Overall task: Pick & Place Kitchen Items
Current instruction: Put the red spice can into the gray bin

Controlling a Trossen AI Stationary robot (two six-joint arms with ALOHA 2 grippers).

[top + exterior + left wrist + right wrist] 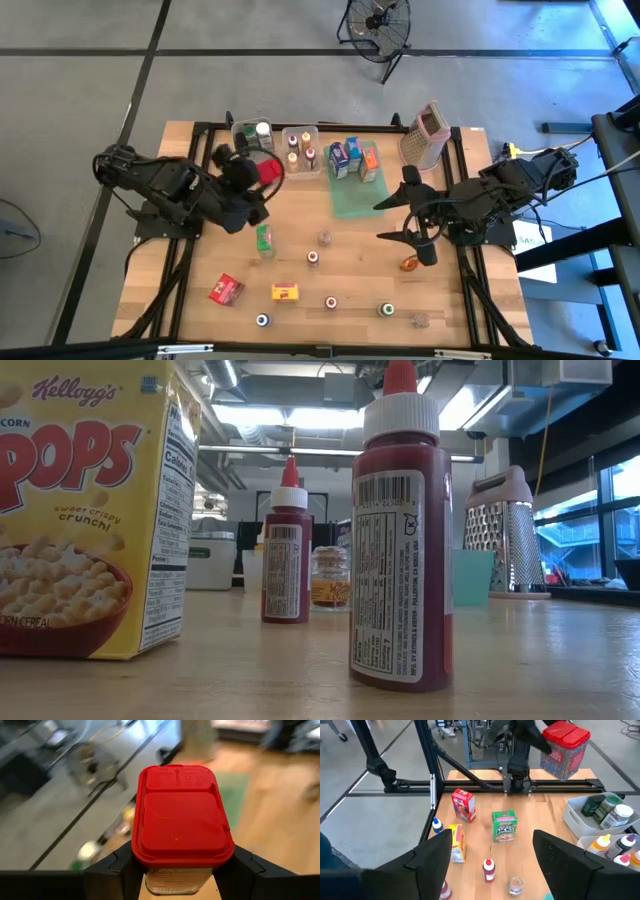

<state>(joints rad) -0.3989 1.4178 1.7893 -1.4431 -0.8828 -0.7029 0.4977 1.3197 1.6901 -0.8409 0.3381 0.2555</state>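
My left gripper (258, 178) is shut on a container with a red lid (268, 172), held in the air above the table's far left part, near the clear bins. My right gripper (395, 218) hangs open over the table's right half with nothing between its fingers. On the wood stand a green carton (264, 238), a red carton (226, 290), a yellow carton (286, 292) and several small capped jars. The low view shows the yellow carton (90, 510) and two red squeeze bottles (400, 540) standing on their bases, and no gripper. My left gripper pinches the container between its two fingers, one on each side of the body just below the lid's rim (152, 882). The lid (180, 815) faces back toward the wrist. The container (563, 747) is lifted clear of the table and tilted.
Two clear bins (253, 135) (300, 150) with jars and bottles stand at the far edge. Beside them lies a green tray (352, 200) carrying small cartons. A box grater (425, 130) stands at the far right. A small orange-brown object (408, 264) lies near my right gripper.
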